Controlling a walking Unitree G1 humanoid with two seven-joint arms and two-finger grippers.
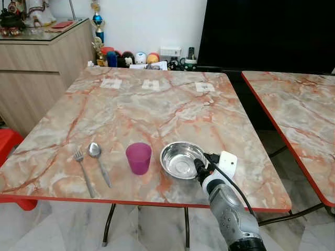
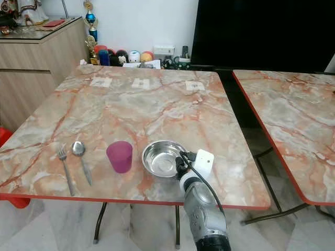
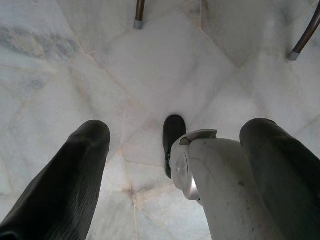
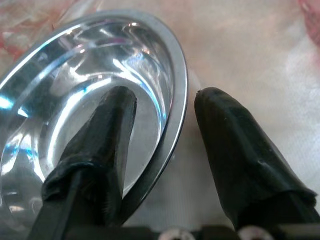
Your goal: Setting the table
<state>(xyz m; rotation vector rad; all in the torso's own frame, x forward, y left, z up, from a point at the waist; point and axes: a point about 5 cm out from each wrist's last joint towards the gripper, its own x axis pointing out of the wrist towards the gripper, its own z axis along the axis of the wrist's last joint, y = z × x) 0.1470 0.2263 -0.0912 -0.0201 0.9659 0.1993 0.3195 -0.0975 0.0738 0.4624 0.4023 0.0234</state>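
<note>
Steel bowl (image 1: 181, 159) on marble table (image 1: 157, 112), right gripper (image 4: 165, 107) fingers straddling its rim, apparently not clamped; left gripper (image 3: 172, 150) spread, idle

Purple cup (image 1: 138, 157), silver bowl (image 1: 181, 159), orange-veined marble table (image 1: 157, 104).

Right gripper (image 4: 162, 107): fingertips hidden behind wrist housing in the eye views; finger bases cut by frame edge in its wrist view
Steel bowl (image 4: 90, 80): far side cut off beyond the gripper; rim passes between the fingers, contact cannot be told
Left gripper (image 3: 175, 150): both fingers cut by frame edge
Small figures (image 1: 137, 57) well beyond the surface (image 1: 157, 110): too small to identify
</note>
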